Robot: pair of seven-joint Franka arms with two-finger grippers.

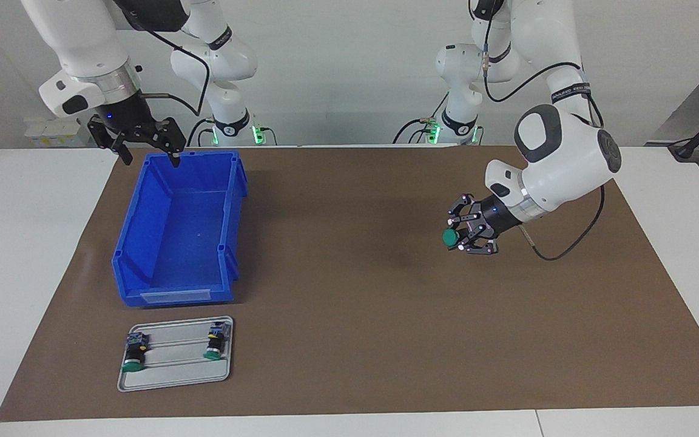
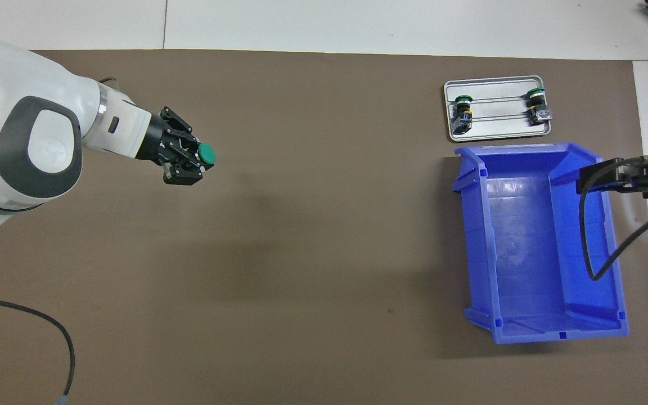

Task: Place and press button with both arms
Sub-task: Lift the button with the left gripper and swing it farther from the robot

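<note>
The right claw (image 1: 146, 144) hangs spread over the blue bin (image 1: 179, 230) (its end nearest the metal tray). The left claw (image 1: 468, 233), arm bent and lying sideways above the brown surface (image 1: 355, 315), pinches the button (image 1: 450, 238), whose round green cap points outward.

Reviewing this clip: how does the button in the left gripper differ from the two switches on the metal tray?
The button is held off the mat in the left gripper, cap pointing sideways; the two switches lie untouched on the metal tray beside the blue bin. All have green caps.
</note>
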